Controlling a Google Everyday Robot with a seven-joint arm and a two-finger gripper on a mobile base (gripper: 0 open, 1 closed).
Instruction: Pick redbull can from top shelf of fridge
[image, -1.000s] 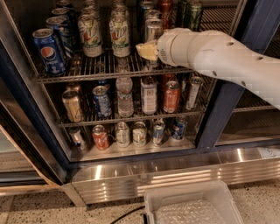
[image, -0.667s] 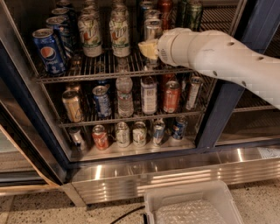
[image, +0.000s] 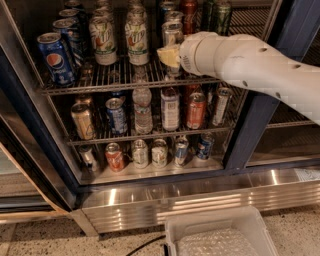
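The redbull can (image: 172, 33) is a slim silver can standing on the top shelf (image: 95, 82) of the fridge (image: 252, 125), right of centre. My gripper (image: 168, 55), with a yellowish tip on a thick white arm, reaches in from the right. It sits right at the can's lower half and hides it. I cannot see whether it holds the can.
Two white-and-green cans (image: 137, 39) stand left of the redbull can, and blue Pepsi cans (image: 55, 58) stand at the far left. Red and green cans (image: 220, 15) are behind. The lower racks hold several cans and a bottle (image: 142, 111). A white bin (image: 220, 235) lies on the floor below the steel base (image: 200, 195).
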